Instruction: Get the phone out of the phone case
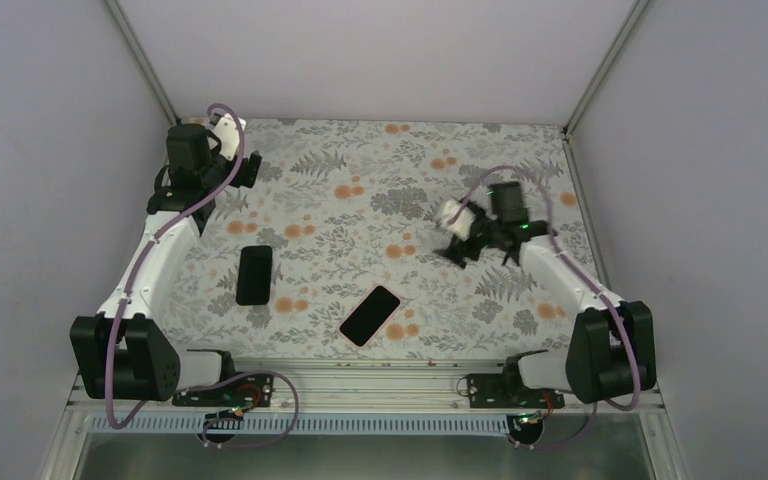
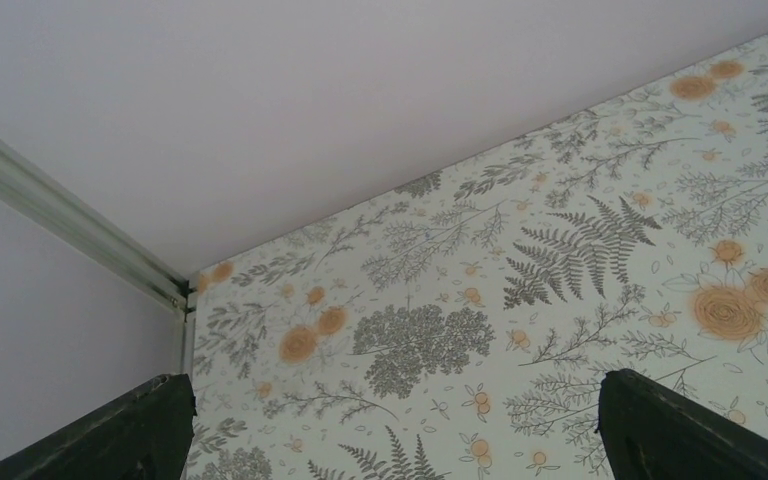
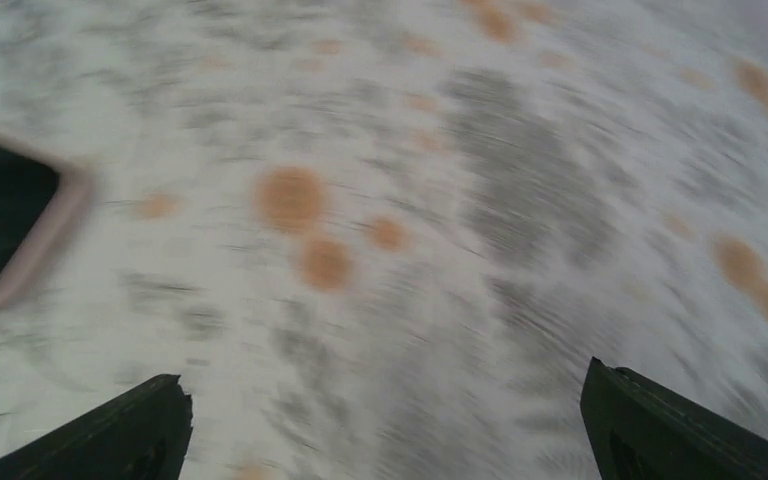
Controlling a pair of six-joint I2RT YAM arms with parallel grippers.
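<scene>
A black slab-like phone point(image 1: 253, 274) lies flat on the floral table at the left of centre. A dark phone-shaped thing with a thin pink rim point(image 1: 370, 315), apparently the pink case, lies flat near the front centre; I cannot tell whether it holds a phone. Its pink corner shows blurred at the left edge of the right wrist view point(image 3: 20, 225). My left gripper point(image 1: 248, 168) is open and empty at the far left corner point(image 2: 395, 400). My right gripper point(image 1: 465, 250) is open and empty above the table, right of the pink-rimmed thing point(image 3: 385, 400).
The floral tablecloth point(image 1: 380, 200) is bounded by pale walls with metal corner posts point(image 2: 70, 225). The right wrist view is motion-blurred. The arm bases stand along the near rail point(image 1: 360, 385).
</scene>
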